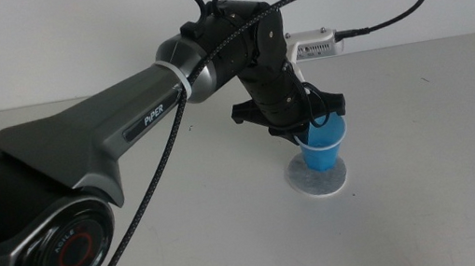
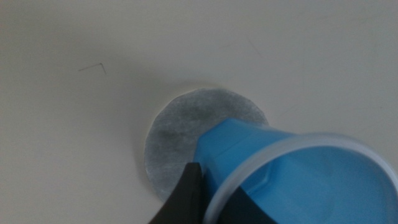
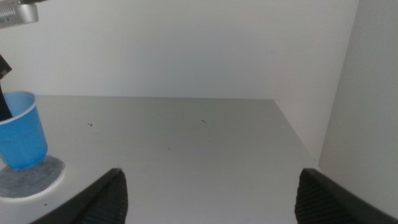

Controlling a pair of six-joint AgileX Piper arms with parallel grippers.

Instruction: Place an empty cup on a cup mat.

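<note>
The left claw (image 1: pixel 312 125) pinches the cup (image 1: pixel 325 143) by its rim, apparently resting tilted on the cup mat (image 1: pixel 318 176), while the right claw (image 3: pixel 208 193) waits spread.

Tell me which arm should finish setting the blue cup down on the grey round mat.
Left. Its gripper already grips the blue tapered cup by the rim over the grey round mat; the right gripper waits open, off to the side.
</note>
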